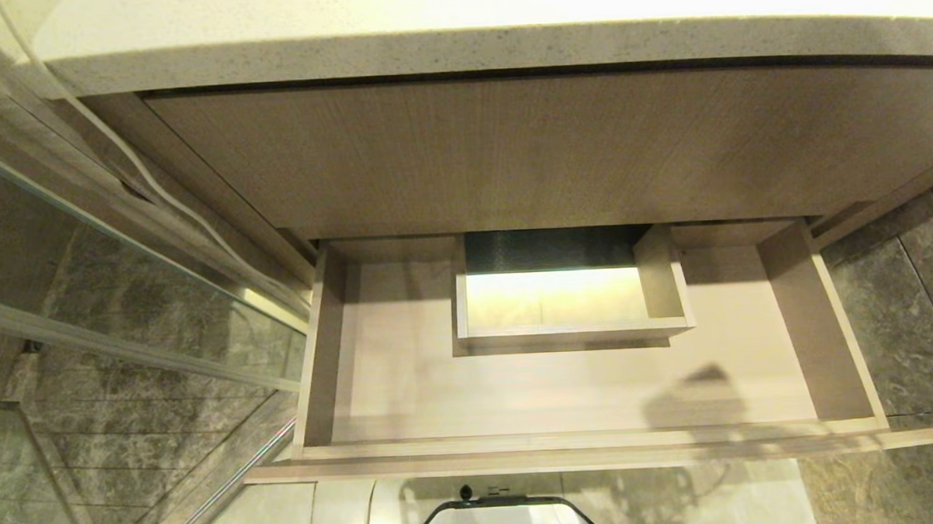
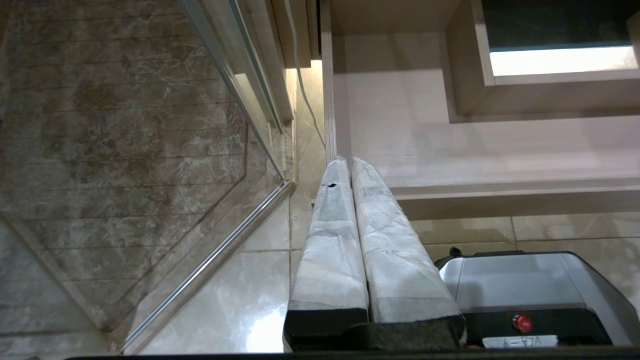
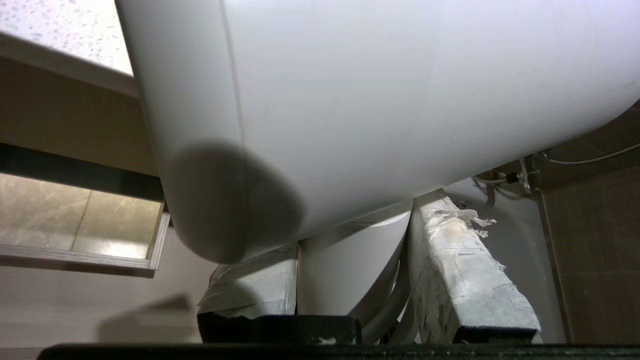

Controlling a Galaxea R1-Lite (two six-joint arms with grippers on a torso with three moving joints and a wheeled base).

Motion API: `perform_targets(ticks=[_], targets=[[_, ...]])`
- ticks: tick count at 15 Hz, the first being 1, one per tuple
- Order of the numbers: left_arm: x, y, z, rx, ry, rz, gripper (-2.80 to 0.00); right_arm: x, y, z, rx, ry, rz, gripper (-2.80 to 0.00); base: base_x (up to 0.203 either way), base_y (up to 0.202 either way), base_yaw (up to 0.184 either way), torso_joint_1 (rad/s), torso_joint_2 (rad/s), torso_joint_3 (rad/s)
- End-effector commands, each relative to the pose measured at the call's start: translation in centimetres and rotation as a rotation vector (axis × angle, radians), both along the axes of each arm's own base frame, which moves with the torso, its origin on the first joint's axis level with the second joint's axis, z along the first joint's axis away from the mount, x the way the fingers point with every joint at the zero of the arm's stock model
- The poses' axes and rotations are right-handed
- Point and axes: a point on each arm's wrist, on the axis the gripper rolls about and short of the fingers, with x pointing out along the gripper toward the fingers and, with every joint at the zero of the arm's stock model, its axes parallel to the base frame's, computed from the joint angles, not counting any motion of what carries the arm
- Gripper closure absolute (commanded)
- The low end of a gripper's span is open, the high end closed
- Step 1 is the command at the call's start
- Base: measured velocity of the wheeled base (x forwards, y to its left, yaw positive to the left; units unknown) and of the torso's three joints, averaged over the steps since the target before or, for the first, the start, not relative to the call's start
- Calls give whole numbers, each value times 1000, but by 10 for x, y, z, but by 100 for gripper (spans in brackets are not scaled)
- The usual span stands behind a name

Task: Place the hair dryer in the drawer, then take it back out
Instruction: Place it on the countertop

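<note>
From the head, the drawer (image 1: 580,398) is being shown pulled out with nothing lying in it. By the left wrist, the left gripper (image 2: 350,167) is being kept with fingers pressed together (near the drawer's corner). By the right wrist, the hair dryer (image 3: 380,100) is being held between the right gripper's (image 3: 350,260) fingers, so both steps are probably still waiting.

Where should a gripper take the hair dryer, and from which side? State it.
Grip the straight handle, coming from its free end with a finger on either side, as the right gripper does now. The hair dryer body looks too broad and smooth for the taped fingers to span; the handle is narrow enough to fit between them.
</note>
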Motion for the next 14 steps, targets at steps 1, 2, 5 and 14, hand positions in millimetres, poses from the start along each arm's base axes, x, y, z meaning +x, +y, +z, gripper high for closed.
perform_targets(ticks=[1,2,5,14], targets=[[0,0,-1,0,2,-1,0,2,-1,1,-6,-5,1,0,0,0,0,288,-525,-259],[0,0,-1,0,2,0,0,3,-1,1,-6,-5,2,0,0,0,0,294,-530,-271],[0,0,-1,0,2,-1,0,5,-2,2,-5,-2,1,0,0,0,0,284,-560,-269],[0,0,-1,0,2,-1,0,18,-9,2,12,32,-20,0,0,0,0,202,-311,-116]])
